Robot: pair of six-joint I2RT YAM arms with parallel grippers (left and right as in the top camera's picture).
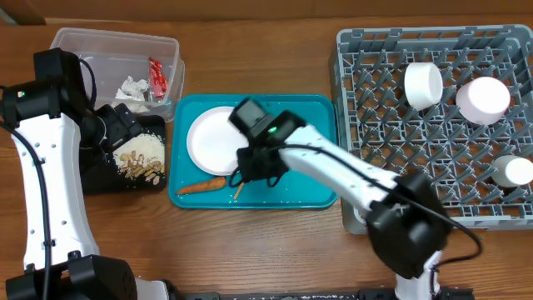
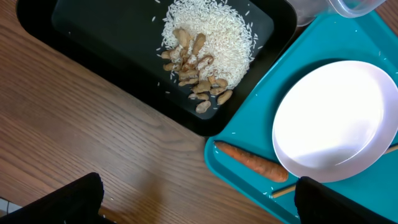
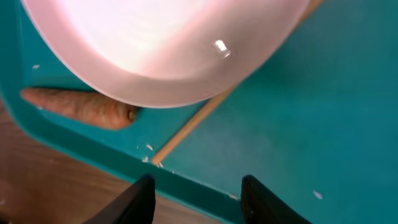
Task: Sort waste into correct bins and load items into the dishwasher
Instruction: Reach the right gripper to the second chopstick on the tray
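A thin wooden chopstick (image 3: 193, 124) lies on the teal tray (image 1: 308, 117). It slants from under the rim of the large white bowl (image 1: 212, 140) toward the tray's near edge. Your right gripper (image 3: 199, 199) hangs just near of the stick's free tip, with both fingers spread and nothing between them. The tip lies just ahead of the gap, closer to one finger, and is not touching it. The orange carrot (image 1: 200, 186) lies to the left of the stick, along the tray's near left edge and partly under the bowl's rim.

Left of the teal tray sits the black tray (image 1: 100, 179), holding pale rice (image 2: 211, 31) topped with brown scraps (image 2: 196, 74). Your left gripper (image 2: 199, 202) hovers there, wide apart and holding nothing.

At far left, the clear tub (image 1: 100, 42) holds a red wrapper (image 1: 156, 75) and crumpled tissues (image 1: 133, 87). The wrapper's print is too small to read.

On the right, the grey dish rack (image 1: 375, 100) carries white dishes (image 1: 483, 100).
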